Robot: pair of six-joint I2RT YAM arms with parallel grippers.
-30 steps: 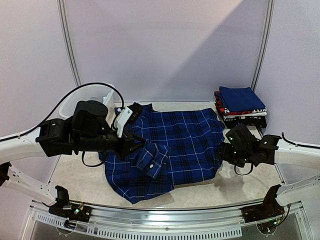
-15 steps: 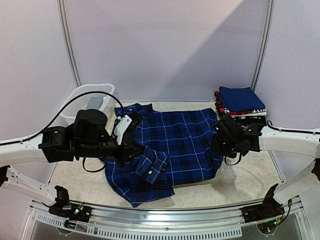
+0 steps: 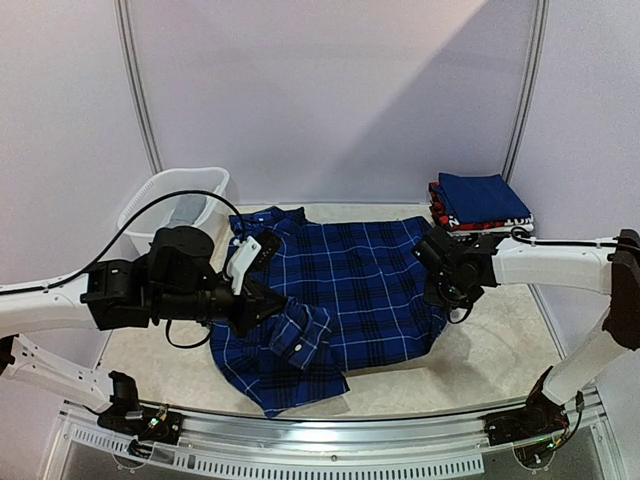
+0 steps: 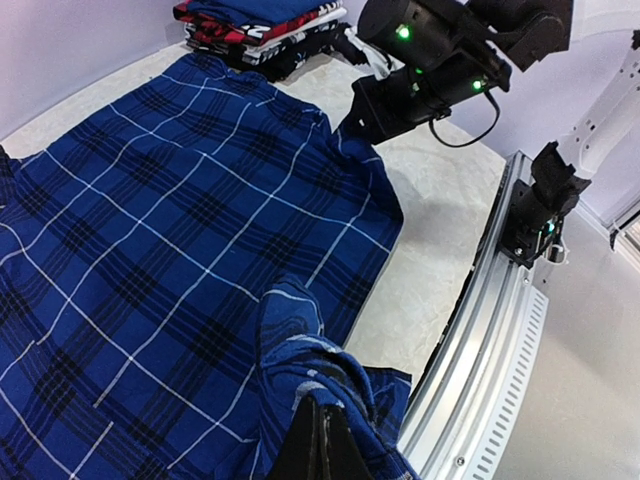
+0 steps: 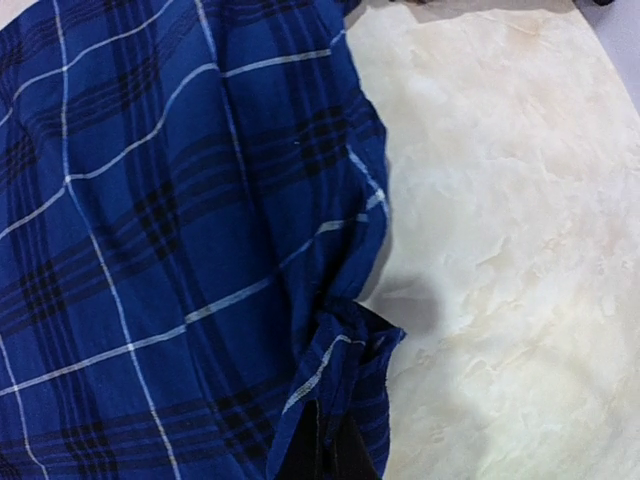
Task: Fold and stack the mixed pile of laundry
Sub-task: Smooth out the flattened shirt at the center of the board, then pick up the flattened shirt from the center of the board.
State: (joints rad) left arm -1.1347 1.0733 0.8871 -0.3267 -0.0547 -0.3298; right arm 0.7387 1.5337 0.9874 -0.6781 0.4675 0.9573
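- The blue plaid shirt [image 3: 360, 275] lies spread out in the middle of the surface [image 3: 480, 355], between the two arms. It is laid flat so it can be folded neatly.
- The left jaws are shut tight on a sleeve [image 3: 300, 330] at the shirt's near left side. The sleeve lies over the shirt's body, so I think it is being folded in.
- The right jaws pinch a bunched bit of cloth at the shirt's right edge. I think that side gets pulled outward, to spread the shirt flat.
- A stack of folded clothes [image 3: 480, 205] sits at the far right corner, just beside the shirt. The folded shirt likely goes on top of it.
- A white basket [image 3: 165, 195] stands at the far left with a grey garment [image 3: 188, 207] inside. It looks like that one comes later.
- Pulling too hard could drag the whole shirt and wrinkle it.
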